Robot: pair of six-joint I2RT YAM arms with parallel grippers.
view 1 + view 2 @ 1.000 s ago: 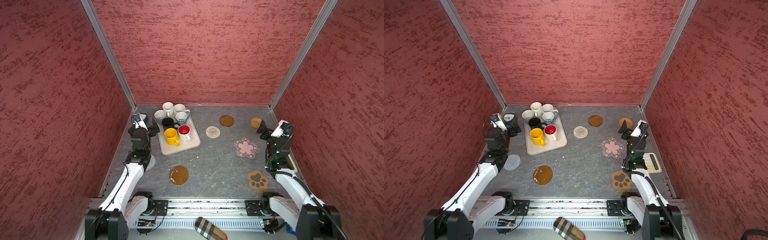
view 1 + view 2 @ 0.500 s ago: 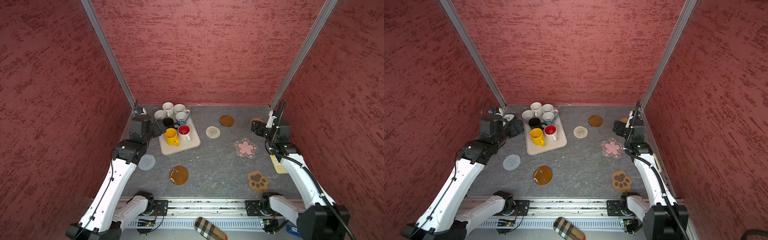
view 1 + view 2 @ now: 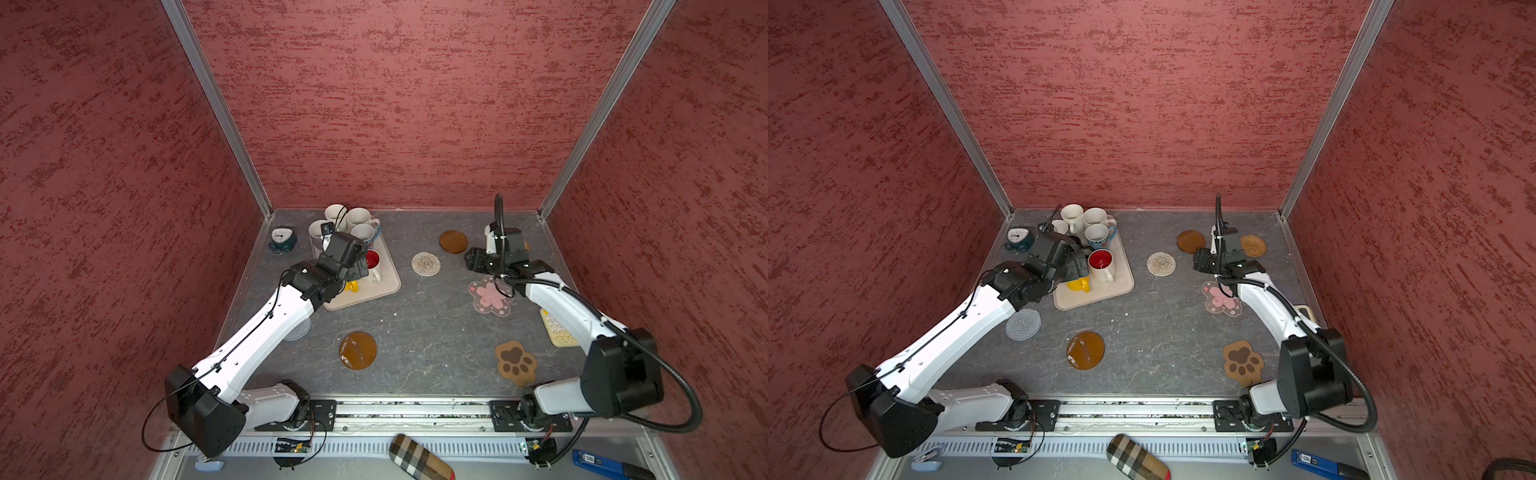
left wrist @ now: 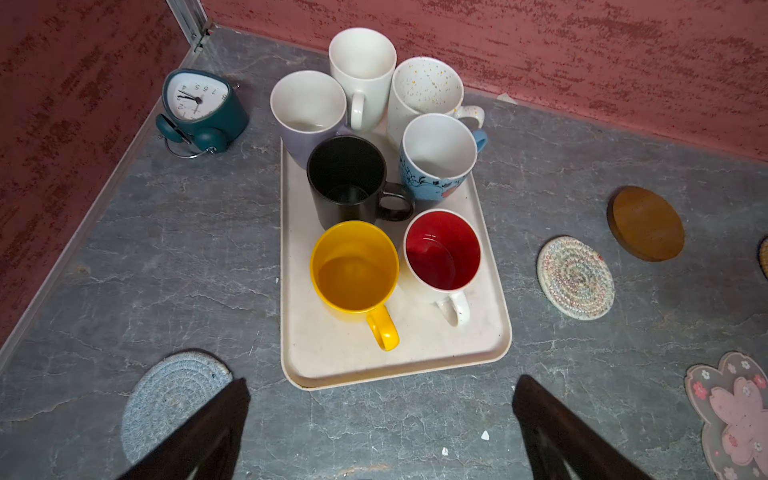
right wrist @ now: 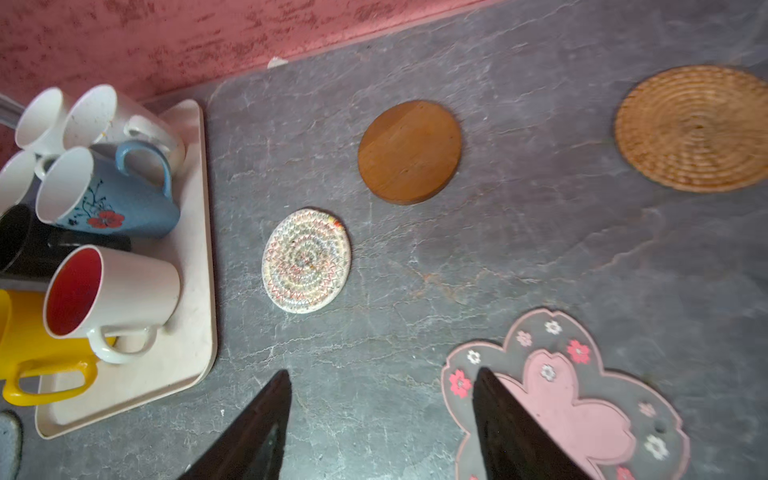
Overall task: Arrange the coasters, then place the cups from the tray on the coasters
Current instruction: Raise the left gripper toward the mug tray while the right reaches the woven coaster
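Your left gripper (image 4: 382,380) hung with its jaws spread wide and nothing between them, above the near end of the tray (image 4: 415,345); in both top views it hid most of the yellow mug (image 4: 353,270). The tray lay on the bench (image 3: 415,324) toward the far left corner, just beside the teal alarm clock (image 4: 199,108). All the cups stood upright and crowded together. The yellow mug and the red-lined white mug (image 4: 442,249) were nearest the arm, the black mug (image 4: 347,174) and blue flowered mug (image 4: 436,153) behind them, and the lavender mug (image 4: 307,104), plain white mug (image 4: 361,54) and speckled white mug (image 4: 426,87) at the far end. No cup sat on a coaster. Your right gripper (image 5: 382,371) was also open and empty, its jaws less widely spread, over bare bench between the cream woven coaster (image 5: 305,259) and the pink flower coaster (image 5: 582,399). One finger overlapped the flower's edge in the right wrist view, but it was well above the coaster and did not touch it. The far brown disc (image 5: 409,151) and the tan rattan coaster (image 5: 694,129) lay beyond it, well apart. The grey-blue crochet coaster (image 4: 174,395) lay near the tray's front left corner, the other brown disc (image 3: 358,350) toward the front middle, and the paw-print coaster (image 3: 515,361) at the front right.
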